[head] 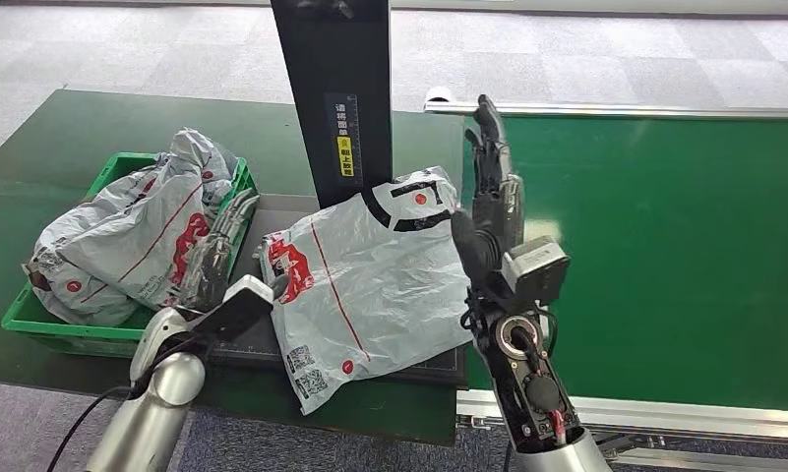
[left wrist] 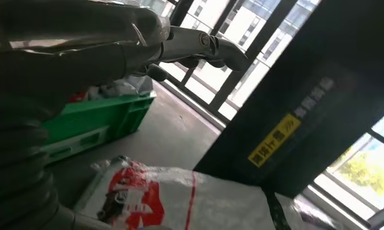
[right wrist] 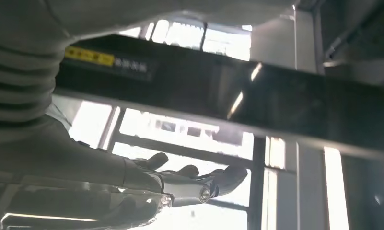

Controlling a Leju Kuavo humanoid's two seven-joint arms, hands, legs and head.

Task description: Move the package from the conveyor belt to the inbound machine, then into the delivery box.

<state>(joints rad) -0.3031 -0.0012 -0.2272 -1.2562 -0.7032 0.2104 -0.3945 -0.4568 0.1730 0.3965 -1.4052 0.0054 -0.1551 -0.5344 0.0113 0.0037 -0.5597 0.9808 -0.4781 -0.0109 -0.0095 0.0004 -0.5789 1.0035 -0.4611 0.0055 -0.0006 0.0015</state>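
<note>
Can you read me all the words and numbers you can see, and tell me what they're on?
Yellow label on the black post: printed characters, too small to read.
White characters above that label on the post: too blurred to read.
Grey package by the post: red logo, black marks and square codes, no readable words.
Packages in the green bin: red print, too crumpled to read.
No numbers can be made out.

grey red-printed package (head: 365, 285), green crate (head: 124, 334), green belt (head: 665, 256)
</note>
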